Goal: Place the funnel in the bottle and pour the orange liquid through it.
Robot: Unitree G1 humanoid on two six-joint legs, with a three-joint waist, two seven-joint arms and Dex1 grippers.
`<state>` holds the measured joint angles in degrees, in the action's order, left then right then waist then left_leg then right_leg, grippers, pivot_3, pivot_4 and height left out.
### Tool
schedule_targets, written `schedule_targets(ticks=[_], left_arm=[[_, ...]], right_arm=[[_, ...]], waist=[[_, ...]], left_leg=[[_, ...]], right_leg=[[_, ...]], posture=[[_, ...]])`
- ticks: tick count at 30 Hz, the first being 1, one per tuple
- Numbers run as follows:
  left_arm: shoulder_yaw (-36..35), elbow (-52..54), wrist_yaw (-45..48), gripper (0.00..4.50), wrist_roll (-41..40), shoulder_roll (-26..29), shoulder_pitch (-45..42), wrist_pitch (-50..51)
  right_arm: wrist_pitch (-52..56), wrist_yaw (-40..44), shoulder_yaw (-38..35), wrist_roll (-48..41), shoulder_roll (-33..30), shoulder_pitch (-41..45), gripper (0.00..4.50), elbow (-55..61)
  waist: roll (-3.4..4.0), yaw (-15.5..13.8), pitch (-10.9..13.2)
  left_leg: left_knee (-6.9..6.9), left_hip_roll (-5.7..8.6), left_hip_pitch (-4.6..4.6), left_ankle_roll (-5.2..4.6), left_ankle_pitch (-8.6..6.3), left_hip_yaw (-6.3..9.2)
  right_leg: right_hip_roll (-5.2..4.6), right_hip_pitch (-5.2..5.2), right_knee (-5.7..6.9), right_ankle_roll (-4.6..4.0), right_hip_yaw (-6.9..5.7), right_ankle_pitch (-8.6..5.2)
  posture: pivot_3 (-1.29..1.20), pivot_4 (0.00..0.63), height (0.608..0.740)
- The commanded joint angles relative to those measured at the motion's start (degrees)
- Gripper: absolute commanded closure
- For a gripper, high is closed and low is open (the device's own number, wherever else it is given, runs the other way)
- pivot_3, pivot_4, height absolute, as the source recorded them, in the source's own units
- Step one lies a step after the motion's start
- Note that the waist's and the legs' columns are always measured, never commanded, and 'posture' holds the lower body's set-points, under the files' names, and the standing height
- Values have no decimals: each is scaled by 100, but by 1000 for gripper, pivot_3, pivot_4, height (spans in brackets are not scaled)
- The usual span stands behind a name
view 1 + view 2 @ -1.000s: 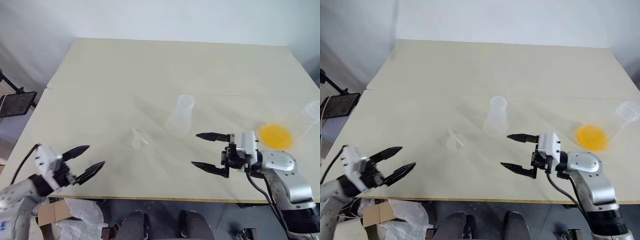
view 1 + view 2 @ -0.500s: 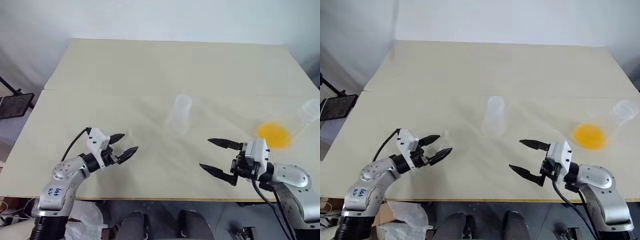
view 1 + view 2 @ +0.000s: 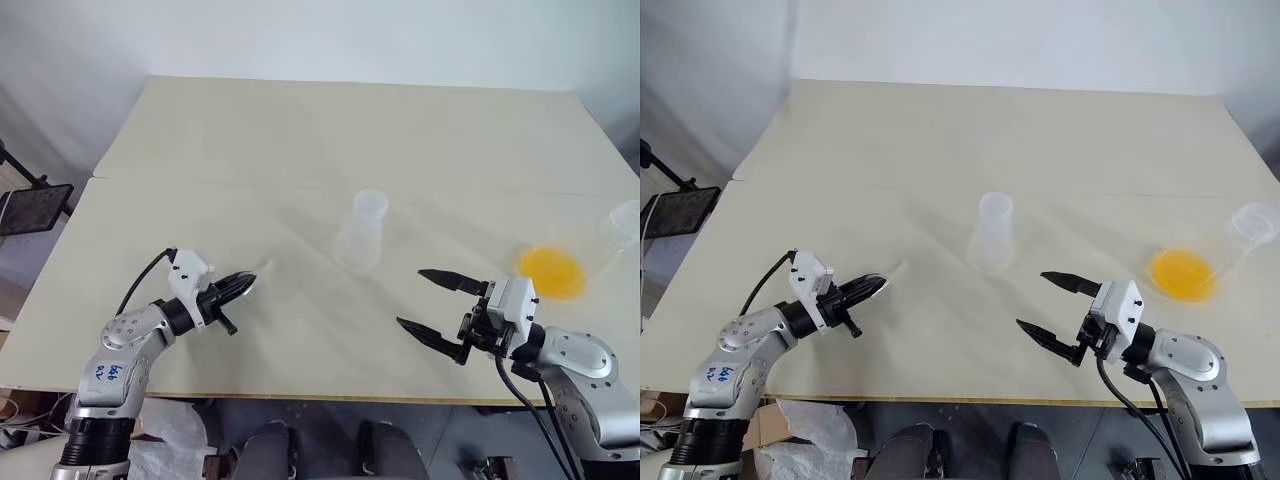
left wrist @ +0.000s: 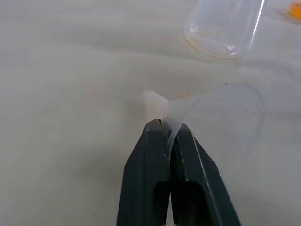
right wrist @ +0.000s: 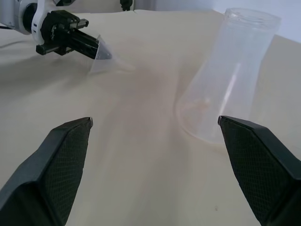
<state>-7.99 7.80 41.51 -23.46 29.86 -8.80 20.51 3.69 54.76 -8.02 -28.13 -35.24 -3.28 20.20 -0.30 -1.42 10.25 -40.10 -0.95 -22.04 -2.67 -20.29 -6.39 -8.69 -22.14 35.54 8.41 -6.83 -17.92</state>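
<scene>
Funnel [image 4: 221,110] lies on its side on the beige table [image 3: 300,140], near the front left part, well apart from the bottle [image 3: 362,232]. Long axis is roughly level with the tabletop. In the left wrist view the short spout [image 4: 153,99] points off to one side of the black fingers and the wide cone mouth opens to the other side, toward the bottle's side of the scene. In the right wrist view the cone [image 5: 100,52] shows with its narrow spout trailing onto the table surface.

Left gripper [image 4: 168,129]: fingers pressed together, pinching the thin rim of the funnel cone between the tips. Gripper reaches about level over the table, pointing forward and to the right.

Bottle stands upright near the table centre, wide base down, open neck up; long axis vertical. Inside looks nearly empty, with a faint orange trace at the base seen in the left wrist view.

Orange liquid [image 3: 551,271] sits in a larger clear flask [image 3: 600,246] standing upright at the right part of the table, neck pointing up.

Right gripper [image 3: 434,301]: fingers spread wide, holding nothing, hovering over the front right part of the table, between bottle and flask, touching neither.
</scene>
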Motion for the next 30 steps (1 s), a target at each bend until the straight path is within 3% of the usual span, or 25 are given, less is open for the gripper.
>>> schedule_targets(ticks=[1, 3, 9, 13, 16, 24, 30], left_arm=[[-68, 21, 631, 4486, -214, 297, -302, -252], [-71, 0, 1040, 4486, -461, 463, -626, -127], [-63, -639, 1487, 4486, -1648, 758, -2959, 1807], [861, -1135, 1741, 4486, -1515, 1206, -4406, 3542], [1185, -1660, 2108, 4486, -1577, 1091, -5262, 4037], [2262, -2904, 2782, 4486, -786, 780, -6572, 4080], [2726, -3413, 3137, 4486, -252, 513, -6884, 3822]], right_arm=[[-113, -106, -180, -53, 46, -162, 0, 213], [-109, -192, -298, -76, 39, -278, 0, 258], [-153, -703, -925, -268, 249, -700, 0, 566], [-267, -1053, -1251, -345, 484, -844, 0, 873], [-308, -1323, -1400, -396, 640, -890, 0, 1082], [-361, -1800, -1370, -260, 1008, -1181, 0, 1502], [-510, -2013, -1173, -87, 1251, -1250, 0, 1603]], waist=[[0, 1, 0], [1, -2, 0], [-1, -9, 1], [0, 12, 0], [4, 28, -1], [3, 18, -1], [3, 17, 0]], left_leg=[[0, 0, 0, 0, 0, 0], [0, 0, 0, 1, 0, -1], [-8, 3, -3, 0, 1, 6], [1, 24, 0, 1, 1, 4], [8, 22, 0, 5, 3, -7], [7, 19, -11, 12, 7, -25], [5, 18, -12, 11, 7, -35]], right_leg=[[0, 0, 0, 0, 0, 0], [1, -1, 0, 0, -1, 0], [2, 4, 1, 1, -5, 0], [10, 1, 6, 2, -5, 0], [17, -10, 8, 2, 4, -1], [24, -31, 10, -2, 20, -3], [24, -34, 8, -1, 32, -3]], posture=[[0, 150, 740], [0, 150, 740], [0, 150, 740], [0, 150, 740], [0, 150, 740], [0, 150, 740], [0, 150, 740]])
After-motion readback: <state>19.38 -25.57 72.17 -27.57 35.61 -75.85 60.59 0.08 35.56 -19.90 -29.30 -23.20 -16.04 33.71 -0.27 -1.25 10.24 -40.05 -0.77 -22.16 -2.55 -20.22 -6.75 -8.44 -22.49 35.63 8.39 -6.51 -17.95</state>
